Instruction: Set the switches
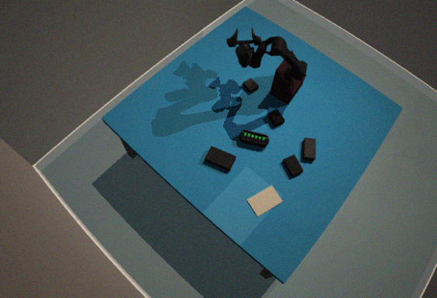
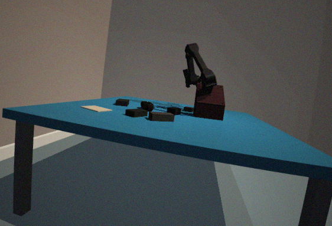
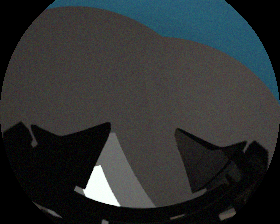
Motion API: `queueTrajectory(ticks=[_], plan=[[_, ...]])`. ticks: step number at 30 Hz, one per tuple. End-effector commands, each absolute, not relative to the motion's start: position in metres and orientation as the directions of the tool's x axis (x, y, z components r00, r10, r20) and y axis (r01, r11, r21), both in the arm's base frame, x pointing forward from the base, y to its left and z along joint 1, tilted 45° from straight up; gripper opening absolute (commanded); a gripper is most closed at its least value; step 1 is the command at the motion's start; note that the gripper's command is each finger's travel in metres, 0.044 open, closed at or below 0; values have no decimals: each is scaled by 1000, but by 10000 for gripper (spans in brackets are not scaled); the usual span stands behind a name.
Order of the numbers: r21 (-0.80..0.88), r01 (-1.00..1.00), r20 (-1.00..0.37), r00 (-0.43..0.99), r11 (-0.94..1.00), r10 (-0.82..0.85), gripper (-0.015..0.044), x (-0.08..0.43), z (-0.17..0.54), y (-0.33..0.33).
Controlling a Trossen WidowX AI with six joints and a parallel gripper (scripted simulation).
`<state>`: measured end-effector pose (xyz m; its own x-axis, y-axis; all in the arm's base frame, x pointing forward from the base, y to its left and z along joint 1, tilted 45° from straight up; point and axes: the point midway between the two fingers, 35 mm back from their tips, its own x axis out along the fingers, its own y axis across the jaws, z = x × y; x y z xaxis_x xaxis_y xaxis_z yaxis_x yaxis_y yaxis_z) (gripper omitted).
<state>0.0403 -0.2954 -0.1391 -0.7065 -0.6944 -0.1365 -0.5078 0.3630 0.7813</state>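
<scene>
The dark controller unit [image 1: 253, 139] [image 2: 147, 105] lies on the blue bench [image 1: 350, 115] [image 2: 236, 131], near the middle of the group of parts. Its switch row shows in the top view, with several bright green ends along it; the exact setting of each switch is too small to tell. Its underside label is hidden. My gripper [image 1: 245, 29] [image 3: 144, 130] is open and empty, raised well above the bench on the far side of the unit in the top view. The wrist view shows spread fingers, grey background and a strip of blue, and no unit.
Dark blocks lie around the unit: a small one [image 1: 250, 85], another [image 1: 276, 118] [image 2: 173, 110], a wide one [image 1: 220, 159] [image 2: 121, 102], and two more [image 1: 292, 166] [image 1: 309, 150]. A beige card [image 1: 265, 201] [image 2: 96, 108] lies flat. The arm's dark red base [image 1: 288, 84] [image 2: 210, 108] stands behind.
</scene>
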Motion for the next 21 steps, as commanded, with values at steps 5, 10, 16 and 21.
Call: queueTrajectory(ticks=[5,10,16,21], plan=[[816,-500,-161,-681,292,-714,269,47,-141,-296],[944,-297,-289,-546,-140,-787,137,96,-168,-313],[852,125,-438,-363,-509,-822,0,167,-194,-317],[629,503,-555,-245,-593,-795,0,216,-213,-313]])
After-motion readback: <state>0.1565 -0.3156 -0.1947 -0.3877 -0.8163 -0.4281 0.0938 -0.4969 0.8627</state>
